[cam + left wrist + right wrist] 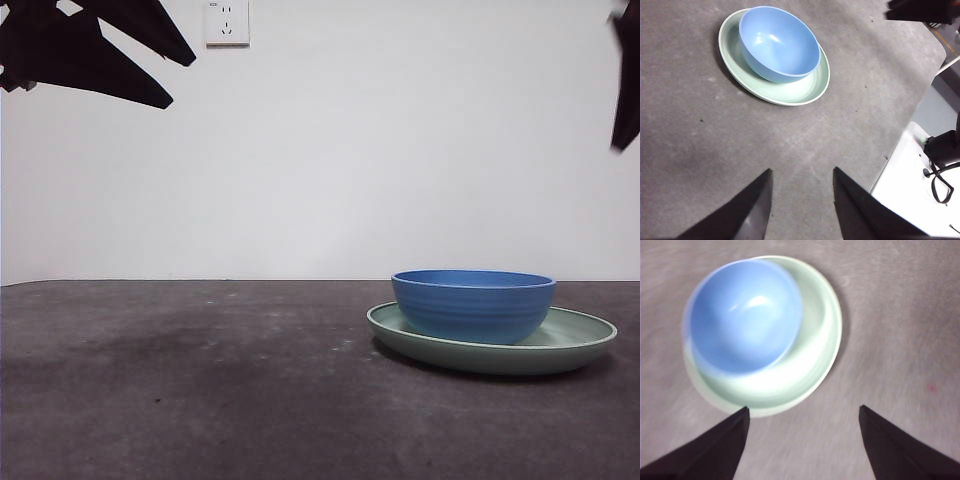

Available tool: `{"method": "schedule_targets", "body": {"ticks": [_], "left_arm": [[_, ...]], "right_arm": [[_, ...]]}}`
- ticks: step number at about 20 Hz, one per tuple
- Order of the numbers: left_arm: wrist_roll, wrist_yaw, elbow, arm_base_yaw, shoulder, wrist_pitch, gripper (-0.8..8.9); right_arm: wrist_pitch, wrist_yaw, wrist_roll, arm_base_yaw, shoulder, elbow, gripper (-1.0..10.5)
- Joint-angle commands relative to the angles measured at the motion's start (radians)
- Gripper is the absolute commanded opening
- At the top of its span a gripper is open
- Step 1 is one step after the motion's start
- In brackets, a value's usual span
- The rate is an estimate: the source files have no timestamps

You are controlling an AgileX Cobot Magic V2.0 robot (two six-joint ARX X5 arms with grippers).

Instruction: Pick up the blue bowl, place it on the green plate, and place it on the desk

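The blue bowl (473, 304) stands upright on the green plate (580, 340), off-centre toward the plate's left side, on the dark grey desk (200, 390) at the right. Both show in the left wrist view, bowl (777, 42) on plate (800, 90), and in the right wrist view, bowl (742, 315) on plate (815, 345). My right gripper (804, 412) is open and empty, high above the plate. My left gripper (802, 175) is open and empty, raised above bare desk away from the plate. In the front view the arms show only as black shapes at the top left (90, 50) and top right (627, 80).
A white wall with a power socket (227, 22) stands behind the desk. In the left wrist view the desk's edge runs past a white surface with black cables (940, 180).
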Motion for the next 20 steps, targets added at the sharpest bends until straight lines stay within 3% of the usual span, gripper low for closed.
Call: {"method": "schedule_targets", "body": {"ticks": [1,10,20], "left_arm": [[0.013,0.006,0.011,-0.006,0.006,0.006,1.91],[0.013,0.006,0.011,-0.005,0.006,0.005,1.91],[0.012,0.006,0.011,-0.005,0.006,0.003,1.91]], "right_arm": [[0.070,-0.007,0.014,-0.021,0.116,0.002,3.5],[0.285,-0.050,0.014,-0.040,0.462,0.002,3.4],[0.375,-0.102,0.015,-0.039,0.581,0.002,0.9]]}}
